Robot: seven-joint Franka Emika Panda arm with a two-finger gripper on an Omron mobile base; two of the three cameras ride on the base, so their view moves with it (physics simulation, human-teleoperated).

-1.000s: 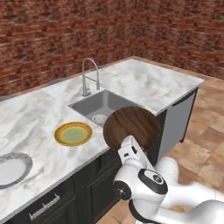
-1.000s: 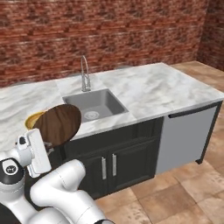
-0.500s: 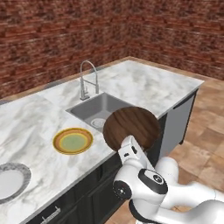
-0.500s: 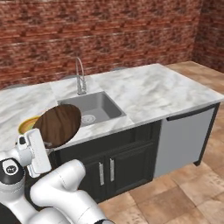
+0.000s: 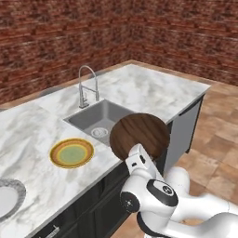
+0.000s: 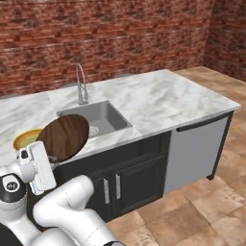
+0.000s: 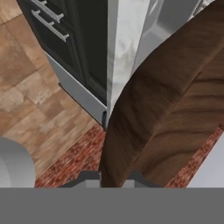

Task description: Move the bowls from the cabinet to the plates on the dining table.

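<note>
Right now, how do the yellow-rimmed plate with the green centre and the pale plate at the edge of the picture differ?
The yellow-rimmed round plate with a green centre lies near the inset steel sink; the pale white-grey round plate lies farther from it, cut off by the left base view's edge. The first is vivid in colour, the second nearly colourless with a speckled grey rim. Both lie flat and bare on the white marble top.
</note>
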